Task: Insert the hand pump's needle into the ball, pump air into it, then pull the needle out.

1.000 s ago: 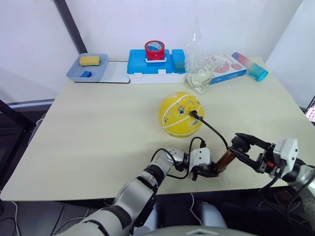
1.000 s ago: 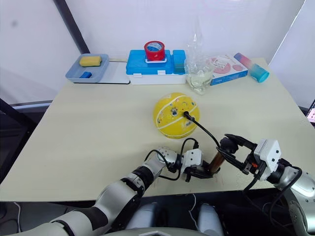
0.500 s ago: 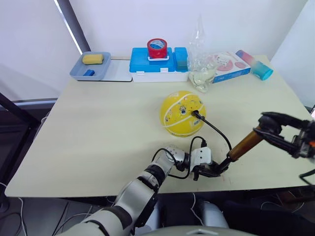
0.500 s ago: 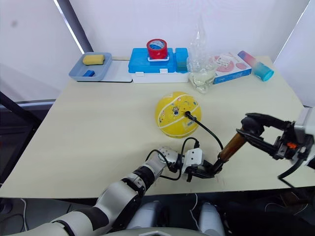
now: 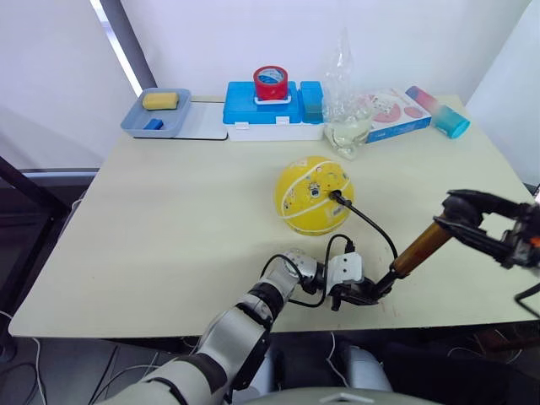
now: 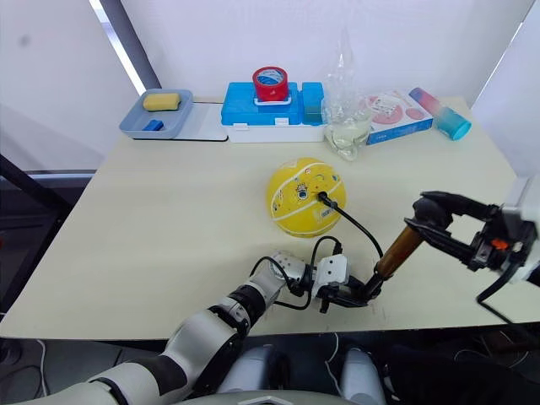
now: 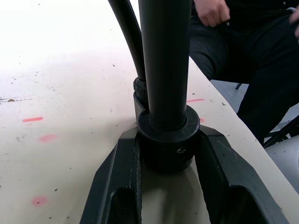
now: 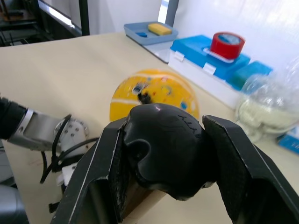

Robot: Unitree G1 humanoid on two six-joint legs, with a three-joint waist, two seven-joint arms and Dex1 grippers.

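Note:
The round yellow ball [image 5: 310, 196] rests mid-table. The needle [image 5: 335, 197] is stuck in its right side, and the thin black hose [image 5: 375, 228] runs from it down to the hand pump [image 5: 419, 249]. The pump leans up to the right from the table's front edge. My left gripper [image 5: 367, 293] is shut on the pump's black bottom cap [image 7: 167, 144], one finger [image 7: 114, 182] on each side. My right gripper [image 5: 460, 208] is shut on the black handle [image 8: 163, 149] at the pump's top, with the ball [image 8: 154, 95] beyond it.
Along the far edge stand a blue tray [image 5: 143, 125] with a yellow sponge, a blue box [image 5: 270, 116] with a red tape roll [image 5: 270, 83], a clear plastic bag [image 5: 342, 118], a pink box [image 5: 390, 114] and a teal-capped tube [image 5: 437, 112]. A seated person [image 7: 243, 32] is beyond the table's front edge.
Over the last second my right gripper drew the handle up and to the right, away from my left gripper. In the last half second it hardly moved. The ball stayed put.

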